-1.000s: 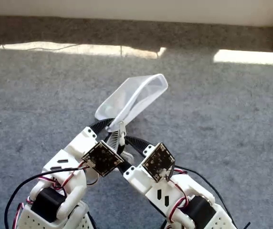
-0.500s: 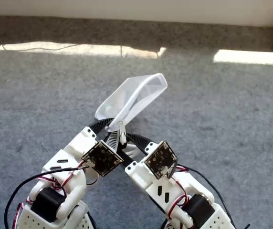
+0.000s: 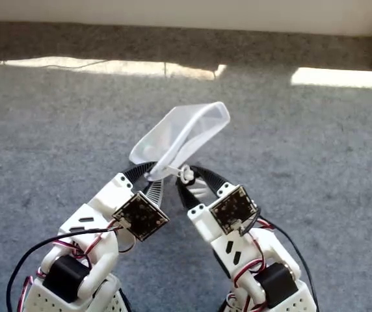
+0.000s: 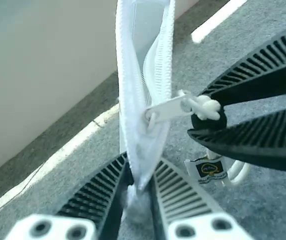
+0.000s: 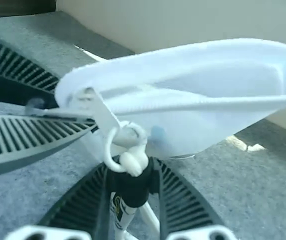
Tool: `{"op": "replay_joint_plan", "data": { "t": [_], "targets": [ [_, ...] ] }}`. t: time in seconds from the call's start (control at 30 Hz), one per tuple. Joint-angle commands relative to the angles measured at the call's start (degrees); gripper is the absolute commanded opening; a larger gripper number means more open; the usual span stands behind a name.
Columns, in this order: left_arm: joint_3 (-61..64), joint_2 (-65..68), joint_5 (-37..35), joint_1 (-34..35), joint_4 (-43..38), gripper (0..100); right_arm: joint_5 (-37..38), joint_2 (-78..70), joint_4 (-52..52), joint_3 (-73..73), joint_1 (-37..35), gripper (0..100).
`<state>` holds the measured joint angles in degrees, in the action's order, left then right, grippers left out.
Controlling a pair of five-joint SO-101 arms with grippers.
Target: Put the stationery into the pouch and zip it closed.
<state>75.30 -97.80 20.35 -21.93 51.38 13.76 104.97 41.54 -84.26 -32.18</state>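
Two grippers meet at the near end of the pouch (image 3: pixel 183 133), low in the middle of the high view. Nearest, the left gripper (image 4: pixel 139 175) is clamped tight on the pouch's near tip, with the white fabric pinched between its ribbed fingers (image 4: pixel 95 192). Just beside it, toward the right of the high view, the right gripper (image 5: pixel 130 172) is closed to a narrow gap on a dark piece at the end of the cord (image 5: pixel 125 152). That cord is white, knotted and tied to the zipper pull (image 4: pixel 169 107), and a small tag (image 4: pixel 208 170) hangs beneath it. The pull sticks out sideways from the slider, which sits close to the left gripper's hold. From there the pouch's long axis runs up and to the right in the high view, pointing away from both arms. Past the slider the two rows of zipper teeth part, and the far end gapes open. The pouch is held above the grey carpet (image 3: pixel 303 182). Farther off, a sunlit strip (image 3: pixel 108 66) crosses the carpet below a pale wall (image 3: pixel 173 13).
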Motion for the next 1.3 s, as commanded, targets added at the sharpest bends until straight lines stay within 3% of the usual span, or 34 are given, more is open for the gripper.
{"op": "replay_joint_plan", "data": {
  "t": [0.0, 0.17, 0.5, 0.73, 0.93, 1.27],
  "targets": [
    [-0.4, -1.1, -0.4, 1.3, 0.4, 0, 0.2, 0.2, -1.2, 4.4, 4.4, 0.5],
    [-0.3, -1.1, -0.4, 1.3, 0.5, 0, -3.7, 0.2, -1.2, 6.8, 10.6, 0.5],
    [-0.3, -1.1, -0.4, 1.3, 1.8, 0, -6.1, 0.2, -1.6, 8.7, 15.0, 0.5],
    [-0.6, -1.1, -0.4, 0.9, 1.4, 1, -5.9, 0.2, -1.4, 8.7, 14.5, 0.5],
    [-0.7, -1.1, -2.8, 1.0, 1.3, 13, -5.6, 0.2, -1.2, 8.7, 10.9, 0.5],
    [-0.7, -1.1, -5.2, 0.8, -2.4, 15, -3.8, 0.2, 0.8, 8.7, 6.2, 0.5]
  ]
}}
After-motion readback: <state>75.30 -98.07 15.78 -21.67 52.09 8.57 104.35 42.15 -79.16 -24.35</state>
